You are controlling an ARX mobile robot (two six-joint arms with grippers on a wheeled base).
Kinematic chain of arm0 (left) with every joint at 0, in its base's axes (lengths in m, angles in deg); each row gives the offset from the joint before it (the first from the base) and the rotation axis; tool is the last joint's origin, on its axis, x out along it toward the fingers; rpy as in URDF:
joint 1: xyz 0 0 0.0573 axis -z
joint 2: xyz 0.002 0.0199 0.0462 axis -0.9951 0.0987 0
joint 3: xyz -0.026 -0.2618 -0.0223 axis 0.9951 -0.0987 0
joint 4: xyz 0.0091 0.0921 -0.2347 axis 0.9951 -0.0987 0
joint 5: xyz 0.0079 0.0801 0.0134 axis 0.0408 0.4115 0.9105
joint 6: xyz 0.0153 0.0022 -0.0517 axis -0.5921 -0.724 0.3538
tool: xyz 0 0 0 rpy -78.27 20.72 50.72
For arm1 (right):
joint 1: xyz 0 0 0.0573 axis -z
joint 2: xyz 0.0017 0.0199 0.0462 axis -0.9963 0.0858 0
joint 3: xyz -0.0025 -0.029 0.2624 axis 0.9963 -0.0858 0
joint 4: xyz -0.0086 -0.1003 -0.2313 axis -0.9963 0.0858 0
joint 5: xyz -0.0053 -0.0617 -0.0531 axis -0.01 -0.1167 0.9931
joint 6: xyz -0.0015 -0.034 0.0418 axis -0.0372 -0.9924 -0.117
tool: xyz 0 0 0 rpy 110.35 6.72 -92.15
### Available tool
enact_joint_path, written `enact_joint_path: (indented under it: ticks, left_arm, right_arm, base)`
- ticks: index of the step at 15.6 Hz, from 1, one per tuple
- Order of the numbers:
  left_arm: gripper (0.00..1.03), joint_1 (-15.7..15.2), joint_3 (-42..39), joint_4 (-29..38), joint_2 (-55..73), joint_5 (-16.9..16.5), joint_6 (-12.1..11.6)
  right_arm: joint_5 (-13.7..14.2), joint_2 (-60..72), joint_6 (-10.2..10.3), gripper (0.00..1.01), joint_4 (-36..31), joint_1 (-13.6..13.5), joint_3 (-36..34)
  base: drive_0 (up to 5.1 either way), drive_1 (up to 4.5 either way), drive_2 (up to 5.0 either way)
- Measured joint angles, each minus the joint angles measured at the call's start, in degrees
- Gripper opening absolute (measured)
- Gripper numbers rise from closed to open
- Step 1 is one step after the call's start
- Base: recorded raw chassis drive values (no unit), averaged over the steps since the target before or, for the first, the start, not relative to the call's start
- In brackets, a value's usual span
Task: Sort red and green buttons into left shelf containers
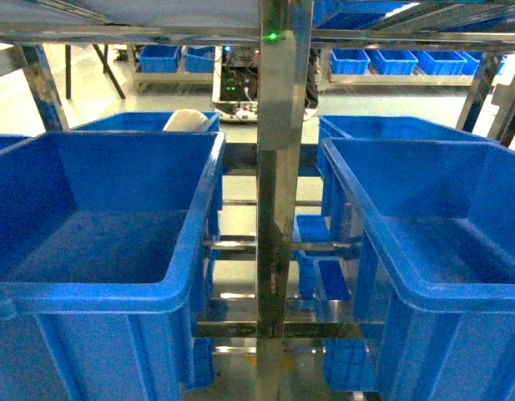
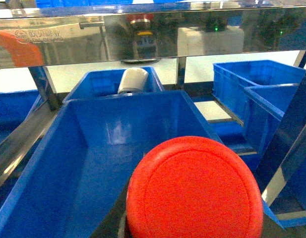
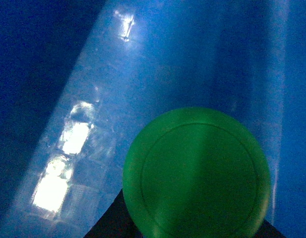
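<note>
Red button [image 2: 195, 191] fills the lower centre of the left wrist view, cap toward the camera, over the near end of a big blue bin [image 2: 68, 163]; the left gripper's jaws aren't visible, so can't tell their state. Green button [image 3: 196, 172] sits lower centre-right of the right wrist view against a smooth blue surface [image 3: 192, 59]; that gripper's state isn't visible either. Head view shows no arms, just blue bins left [image 1: 190, 225] and right [image 1: 357, 209] of a steel upright [image 1: 278, 167].

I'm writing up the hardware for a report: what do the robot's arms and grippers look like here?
Almost nothing shows. The head view has no arm. The red button cap fills the left wrist view, the green button cap the right; dark slivers beneath could be gripper or button body.
</note>
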Motion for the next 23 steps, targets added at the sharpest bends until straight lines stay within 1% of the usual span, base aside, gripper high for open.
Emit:
enact_joint_path:
  ticks: [3,5,7,8,9,10,12,13,14,15,16,17,18,19,20,21,22,23]
  left_arm:
    - [0.25,0.00,0.00,-0.02,0.00,0.00,0.00]
    - [0.25,0.00,0.00,0.00,0.00,0.00,0.00]
    - [0.25,0.00,0.00,0.00,0.00,0.02,0.00]
    - [0.25,0.00,0.00,0.02,0.00,0.02,0.00]
    - [0.25,0.00,0.00,0.00,0.00,0.02,0.00]
    - [0.25,0.00,0.00,0.00,0.00,0.02,0.00]
    - [0.25,0.00,0.00,0.00,0.00,0.02,0.00]
    - [0.25,0.00,0.00,0.00,0.00,0.02,0.00]
    - [0.25,0.00,0.00,0.00,0.00,0.02,0.00]
    - [0.25,0.00,0.00,0.00,0.00,0.00,0.00]
    - [0.25,0.00,0.00,0.02,0.00,0.00,0.00]
    - [0.25,0.00,0.00,0.00,0.00,0.00,0.00]
    - [0.25,0.00,0.00,0.00,0.00,0.00,0.00]
    - [0.25,0.00,0.00,0.02,0.00,0.02,0.00]
    - [0.25,0.00,0.00,0.00,0.00,0.00,0.00]
    - [0.25,0.00,0.00,0.00,0.00,0.02,0.00]
    - [0.25,0.00,0.00,0.00,0.00,0.02,0.00]
    - [0.25,0.00,0.00,0.02,0.00,0.02,0.00]
  right_arm:
    - [1.01,8.63,-0.55,0.26,6.78,-1.49,9.29]
    - [1.14,13.27,-0.96,0.26,12.31,-1.81,15.02]
    - [1.75,15.08,-2.34,0.26,14.38,-1.73,17.25]
    - [1.75,15.15,-2.45,0.33,14.82,-1.42,17.88]
    - [1.36,15.08,-2.27,0.46,13.99,-1.36,18.36]
    - [1.38,14.97,-2.32,0.57,12.39,-1.36,18.25]
    - [1.11,12.63,-2.16,0.80,7.52,-1.27,14.73]
    - [0.79,10.86,-2.10,0.91,4.35,-1.05,12.41]
    - [0.63,8.28,-2.43,1.00,-0.26,-0.98,9.27]
    - [-0.48,5.31,-2.29,0.97,-2.27,-0.57,6.60]
    - [-0.92,2.75,-2.10,0.98,-3.98,-0.28,4.35]
    - [-2.05,-0.22,-1.46,0.98,-4.07,-0.24,2.34]
    - [-3.39,-3.87,-0.39,0.98,-4.55,-0.24,-0.13]
    - [-3.69,-8.02,0.31,0.98,-7.13,-0.24,-3.41]
    - [-5.33,-14.82,1.55,0.98,-9.27,0.24,-8.46]
    - [-5.88,-18.36,1.99,0.98,-9.33,0.50,-10.99]
    - [-6.58,-23.69,3.30,0.98,-9.94,1.09,-15.39]
    - [-6.75,-28.50,3.67,0.98,-11.30,2.01,-20.06]
  base:
    - [0.0,0.00,0.0]
    - [0.0,0.00,0.0]
    - [0.0,0.00,0.0]
    - [0.0,0.00,0.0]
    - [0.0,0.00,0.0]
    - [0.0,0.00,0.0]
    - [0.0,0.00,0.0]
    - [0.0,0.00,0.0]
    - [0.0,0.00,0.0]
    - [0.0,0.00,0.0]
    - [0.0,0.00,0.0]
    - [0.0,0.00,0.0]
    - [0.0,0.00,0.0]
    - [0.0,0.00,0.0]
    - [0.0,0.00,0.0]
    - [0.0,0.00,0.0]
    - [0.0,0.00,0.0]
    - [0.0,0.00,0.0]
